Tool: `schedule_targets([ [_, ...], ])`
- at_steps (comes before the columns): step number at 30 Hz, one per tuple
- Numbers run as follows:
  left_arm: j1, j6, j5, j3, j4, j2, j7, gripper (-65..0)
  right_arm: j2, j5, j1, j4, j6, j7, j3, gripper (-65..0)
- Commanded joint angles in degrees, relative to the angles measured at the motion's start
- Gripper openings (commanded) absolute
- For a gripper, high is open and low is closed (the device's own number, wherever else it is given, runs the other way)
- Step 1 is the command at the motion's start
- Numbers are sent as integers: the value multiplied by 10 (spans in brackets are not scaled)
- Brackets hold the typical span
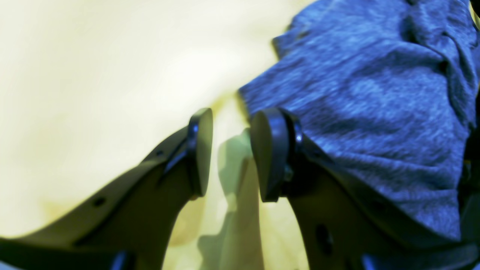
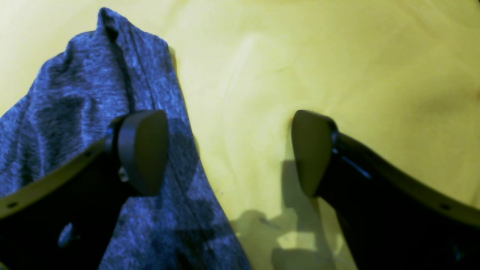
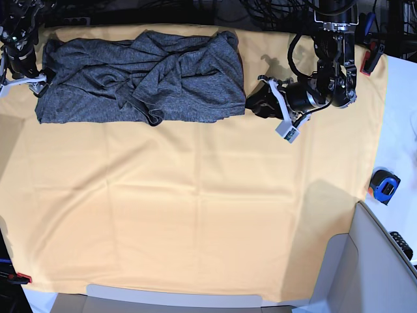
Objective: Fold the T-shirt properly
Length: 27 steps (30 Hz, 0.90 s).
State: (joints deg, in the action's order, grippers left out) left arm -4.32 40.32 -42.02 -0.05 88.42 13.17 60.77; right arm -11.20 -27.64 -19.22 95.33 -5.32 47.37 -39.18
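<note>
both grippers empty, t-shirt [image 3: 140,78] blurred (wrist views)

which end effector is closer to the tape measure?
Left. The left end effector sits at the shirt's edge on the tape measure's side; the right end effector is at the shirt's opposite end.

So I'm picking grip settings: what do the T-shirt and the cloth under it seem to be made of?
The T-shirt looks like thin, soft knit fabric, matte: its heathered dark grey is flecked lighter, and it bunches into loose folds. The table cloth looks like a smooth, matte yellow-orange fabric, woven or synthetic I can't tell; it lies flat with faint creases and shows no gloss.
</note>
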Motion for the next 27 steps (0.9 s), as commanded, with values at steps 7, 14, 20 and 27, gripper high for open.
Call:
schedule_targets([
  [7,5,-3,7,-1,3,3,-13,-443,-4,-6,-4,1,1,18,12,-146],
  [14,6,-3,8,0,2,-12,-9,-443,-4,-6,-2,1,1,18,27,-146],
  [20,17,-3,8,0,2,-13,-6,-443,-4,-6,-1,2,1,18,27,-146],
  [27,18,-3,5,12,7,-18,20,-443,-4,-6,-1,2,1,18,27,-146],
])
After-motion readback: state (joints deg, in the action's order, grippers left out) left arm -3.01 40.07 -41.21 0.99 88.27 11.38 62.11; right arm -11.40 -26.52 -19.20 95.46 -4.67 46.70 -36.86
